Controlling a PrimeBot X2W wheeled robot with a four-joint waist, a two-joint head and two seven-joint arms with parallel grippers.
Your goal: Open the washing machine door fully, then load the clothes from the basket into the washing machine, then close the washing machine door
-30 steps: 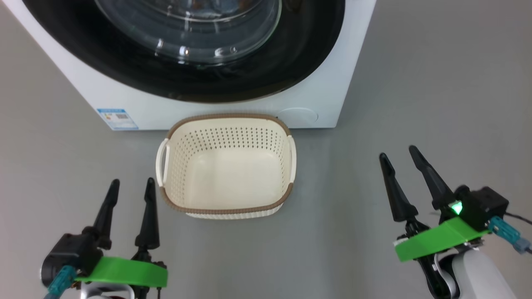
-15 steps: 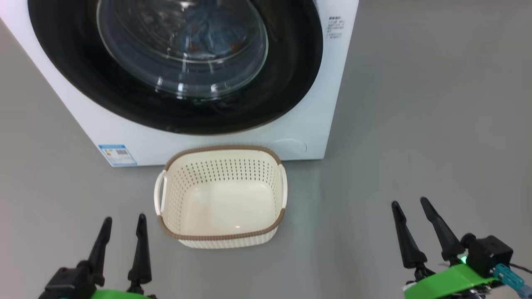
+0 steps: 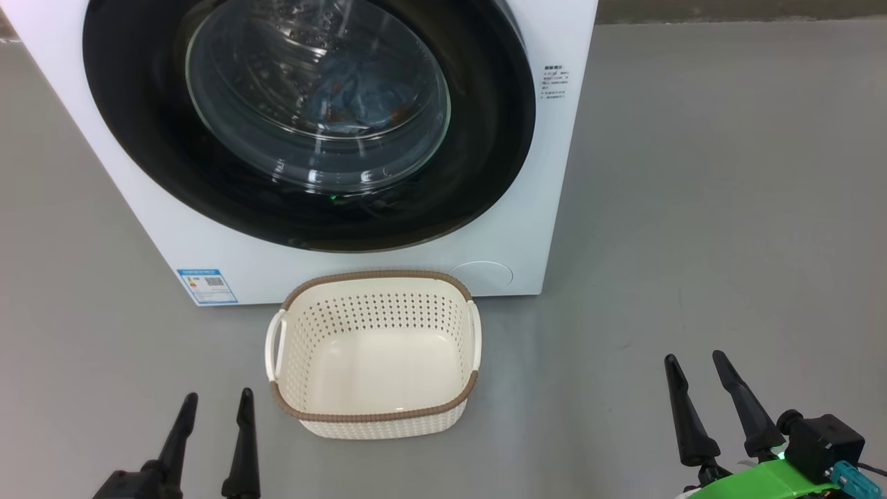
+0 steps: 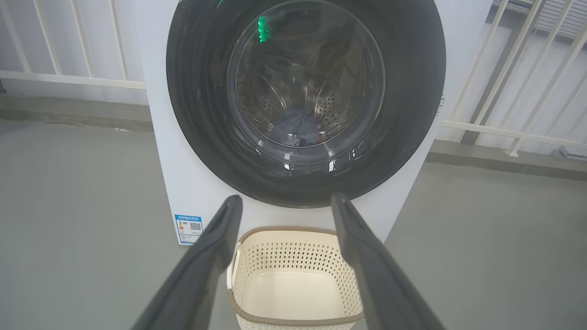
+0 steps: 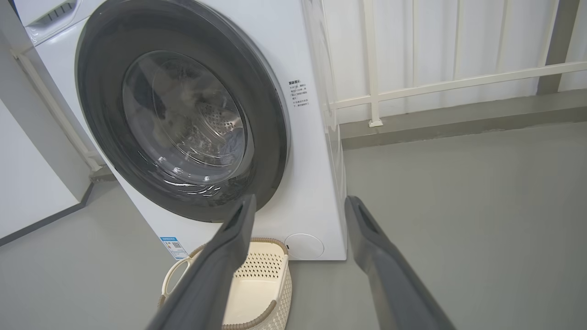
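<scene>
The washing machine (image 3: 533, 208) stands on the grey floor (image 3: 693, 208), a big white box with a blue label sticker (image 3: 206, 285) at the lower left corner of its front. The washing machine door (image 3: 485, 152) is closed flat against the front, a glossy black ring around a clear bulging glass bowl (image 3: 388, 159). Through that glass the steel perforated drum (image 3: 291, 48) is visible, and the clothes (image 3: 353, 104) lie inside it: a bunched heap of blue fabric with small orange marks, low in the drum. Whether a cream piece is among them cannot be told through the reflections.

The basket (image 3: 374, 416) sits on the floor just in front of the machine, below the door and roughly centred on it. Whether its back rim touches the machine's base cannot be told. Its brown rim and 2 side handles frame perforated cream walls, and the smooth cream bottom shows bare from edge to edge.

The left end effector (image 3: 218, 395) hangs low near the basket's left front corner, its 2 dark fingers apart and holding nothing. The right end effector (image 3: 694, 356) hangs well to the basket's right over bare floor, its 2 fingers likewise spread and holding nothing. A white railing (image 5: 435, 85) runs behind the machine.
</scene>
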